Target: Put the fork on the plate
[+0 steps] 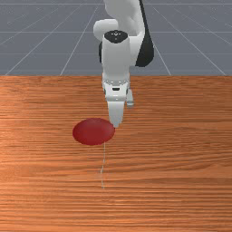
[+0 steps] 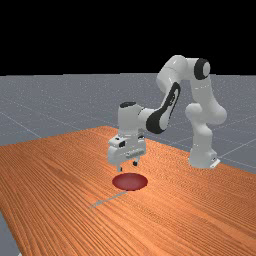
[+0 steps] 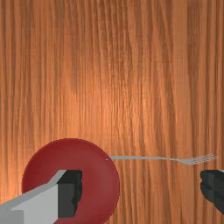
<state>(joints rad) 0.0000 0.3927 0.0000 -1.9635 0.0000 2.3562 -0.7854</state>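
- Hanging above the red plate (image 1: 93, 131), the gripper (image 2: 127, 166) stands wide open; its two dark-tipped fingers (image 3: 70, 192) are well apart and grip nothing.
- Wrist view: one finger overlaps the plate, the other is off past its rim, near the fork's tines.
- Fork (image 3: 164, 159): grey, thin, slightly bent along its length; lies on the table (image 1: 181, 181), handle end at the plate's rim, tines pointing away. Contact with rim: cannot tell.
- Plate: round, smooth, dark red.
- Table: orange-brown wood, streaked grain.

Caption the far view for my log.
Open gripper above a wooden table, a fork lying with its handle toward a red plate.
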